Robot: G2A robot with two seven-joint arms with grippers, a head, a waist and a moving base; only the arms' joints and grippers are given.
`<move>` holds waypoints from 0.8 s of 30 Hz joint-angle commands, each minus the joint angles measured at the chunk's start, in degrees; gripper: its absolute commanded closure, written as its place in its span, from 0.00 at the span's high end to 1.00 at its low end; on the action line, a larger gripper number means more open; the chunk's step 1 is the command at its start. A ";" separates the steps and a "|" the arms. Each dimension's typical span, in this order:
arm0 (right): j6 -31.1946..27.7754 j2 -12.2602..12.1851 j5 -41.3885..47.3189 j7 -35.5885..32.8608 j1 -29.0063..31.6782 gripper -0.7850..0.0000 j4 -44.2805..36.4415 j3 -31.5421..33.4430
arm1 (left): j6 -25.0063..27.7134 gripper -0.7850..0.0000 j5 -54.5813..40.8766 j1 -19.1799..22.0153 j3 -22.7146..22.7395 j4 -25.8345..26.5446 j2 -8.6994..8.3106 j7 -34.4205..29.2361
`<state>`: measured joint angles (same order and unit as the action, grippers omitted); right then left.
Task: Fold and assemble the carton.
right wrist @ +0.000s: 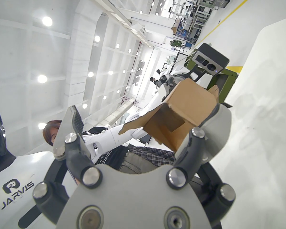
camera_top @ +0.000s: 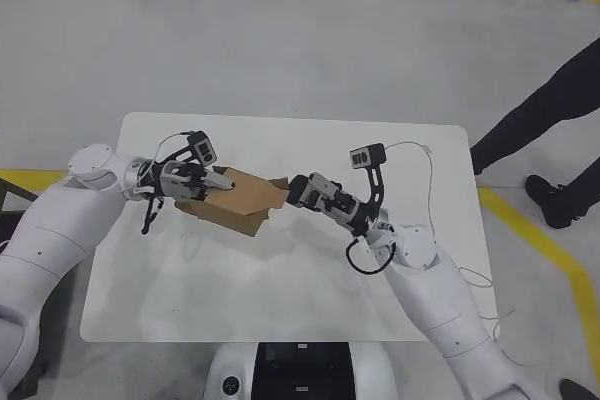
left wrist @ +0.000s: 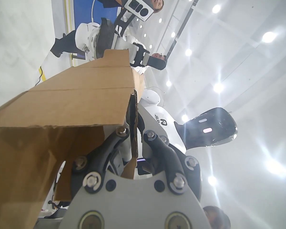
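Closest to the left wrist camera, the left gripper is clenched on a raw cardboard edge of the carton. The panel is pinched between its two black fingers, so this hand looks like the anchor that stops the half-formed box from swinging. Seen from above, the brown carton hangs over the white table, a little toward 11 o'clock from the table's middle. It looks lifted off the surface, though I cannot be sure that no corner touches. The left gripper has its 9 o'clock end, and the right gripper sits at its 3 o'clock end, where the box is open. In the right wrist view that gripper is spread wide and grasps nothing. One finger stands well apart from the cardboard; the other lies just beside the carton's outer wall, contact unclear. A loose flap juts from the open mouth toward the gap between those fingers. My reading is that one end is held fast so the free hand can press this flap inward. Assembly seems only partway done, with this end not yet closed.
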<state>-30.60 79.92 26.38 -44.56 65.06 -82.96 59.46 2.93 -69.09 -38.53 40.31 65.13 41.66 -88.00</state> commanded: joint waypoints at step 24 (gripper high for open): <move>2.28 -0.46 -0.08 -5.05 -0.70 1.00 -2.26 -1.43 | 0.64 0.00 -1.76 2.45 -2.56 -2.53 1.58 0.00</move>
<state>-28.28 79.42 26.19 -49.61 64.46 -85.37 58.23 3.55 -70.84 -36.14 37.80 62.67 43.19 -88.00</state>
